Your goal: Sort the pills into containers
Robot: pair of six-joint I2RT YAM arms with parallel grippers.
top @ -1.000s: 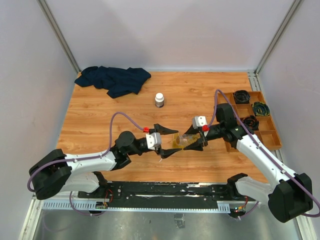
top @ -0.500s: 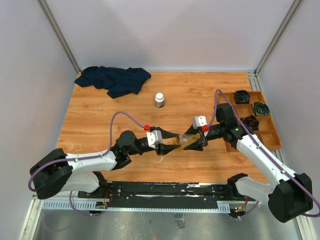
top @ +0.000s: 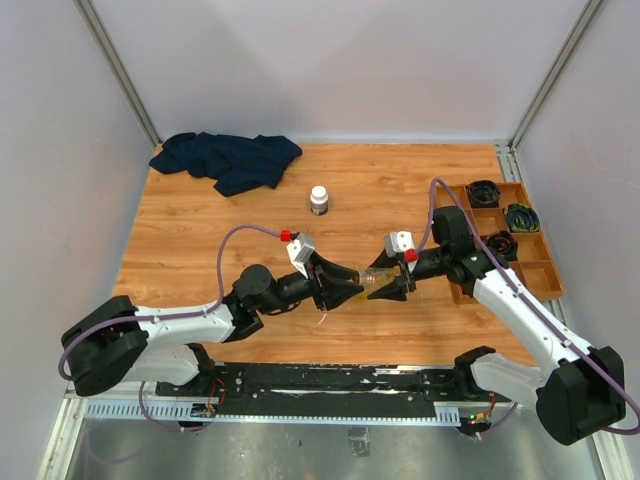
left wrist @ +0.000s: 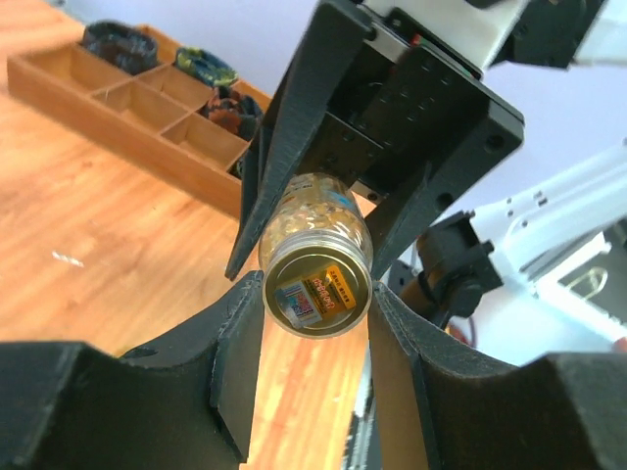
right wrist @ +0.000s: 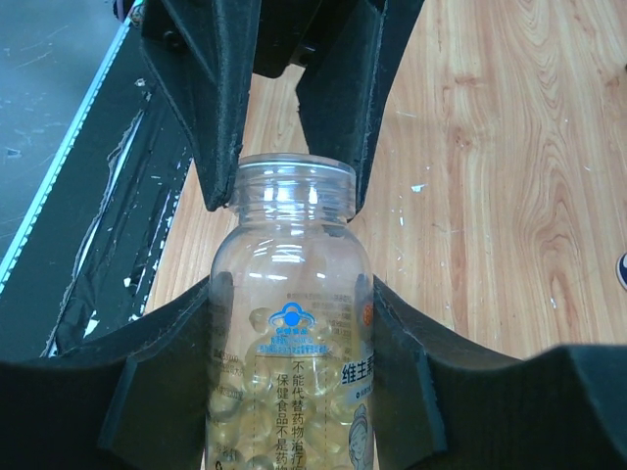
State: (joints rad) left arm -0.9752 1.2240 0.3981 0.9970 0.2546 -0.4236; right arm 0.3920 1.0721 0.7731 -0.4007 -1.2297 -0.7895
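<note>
A clear vial (top: 375, 281) with blue print, part full of yellow softgel pills, hangs level above the table between my two grippers. My right gripper (top: 397, 284) is shut on its body, shown close in the right wrist view (right wrist: 289, 333) with my right gripper (right wrist: 294, 294) around it. My left gripper (top: 350, 289) is shut around the vial's threaded mouth end. In the left wrist view my left gripper (left wrist: 313, 299) flanks a gold round end face with a sticker on the vial (left wrist: 315, 245). The flat yellow case shows partly beneath the vial.
A white-capped bottle (top: 319, 200) stands upright behind the grippers. A dark blue cloth (top: 228, 160) lies at the back left. A brown wooden compartment tray (top: 540, 275) with dark coiled items sits at the right edge, also in the left wrist view (left wrist: 127, 108).
My left gripper, wide open a second ago, closed on the vial's mouth end, and its wrist rolled. The right arm and vial stayed put.
</note>
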